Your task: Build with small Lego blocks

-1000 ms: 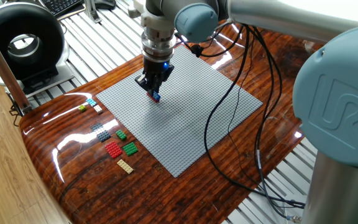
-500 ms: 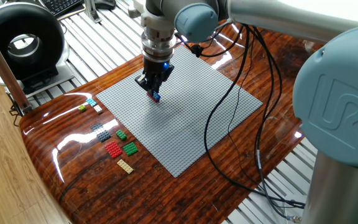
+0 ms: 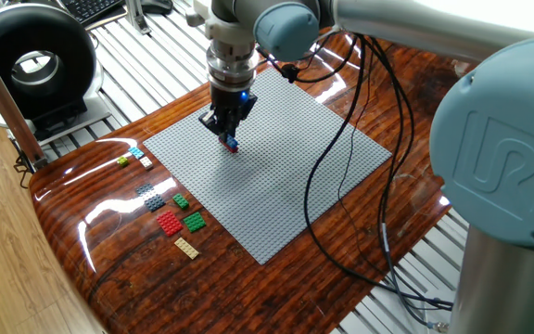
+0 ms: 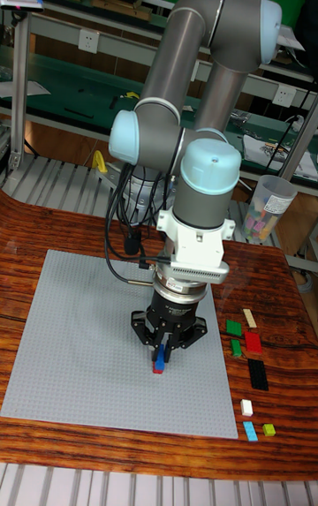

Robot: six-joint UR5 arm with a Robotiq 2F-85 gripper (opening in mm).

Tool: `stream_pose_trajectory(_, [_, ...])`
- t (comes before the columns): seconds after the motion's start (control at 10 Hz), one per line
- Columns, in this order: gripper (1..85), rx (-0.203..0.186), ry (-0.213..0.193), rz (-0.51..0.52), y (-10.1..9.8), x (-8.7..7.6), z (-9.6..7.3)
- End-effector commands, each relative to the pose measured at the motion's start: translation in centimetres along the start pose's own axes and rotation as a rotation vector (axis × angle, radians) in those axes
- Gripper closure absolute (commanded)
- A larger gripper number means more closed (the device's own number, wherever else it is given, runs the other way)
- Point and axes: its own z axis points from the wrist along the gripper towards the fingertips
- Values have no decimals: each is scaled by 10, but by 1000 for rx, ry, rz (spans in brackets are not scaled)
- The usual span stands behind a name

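The tool (image 3: 229,137) stands upright over the grey baseplate (image 3: 276,186), its fingers drawn narrow on a tiny stack (image 4: 160,361), a blue brick over a red one, pressed at or just above the studs; I cannot tell whether the red piece is already seated. The spot lies in the baseplate's half nearer the loose parts, away from its edges. No other brick shows on the baseplate, so the build looks barely begun: one stack going down, nearly everything else left to place.

The spare blocks lie on the bare wood of the desk just beside one baseplate edge, in a loose row running toward a desk corner. There is a tan plate (image 3: 185,247), a red plate (image 3: 169,223), a bigger green plate (image 3: 194,221), a small green brick (image 3: 181,200), a dark grey plate (image 3: 151,197), then, a little apart, a white brick (image 3: 146,162), a cyan brick (image 3: 135,152) and a yellow-green brick (image 3: 122,161) (the last three are the smallest). All lie flat, studs up, none touching the baseplate as far as I can see. Their colours are clean and distinct, their shapes thin and glossy
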Motion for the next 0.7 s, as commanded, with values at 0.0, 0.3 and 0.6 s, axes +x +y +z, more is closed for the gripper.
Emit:
stream_pose_trajectory(0.0, [843, -20, -8, 13, 2, -1, 1])
stream_pose_trajectory(0.3, [843, -27, -13, 5, 1, -1, 1])
stream_pose_trajectory(0.6, [843, -27, -13, 5, -1, 2, -2])
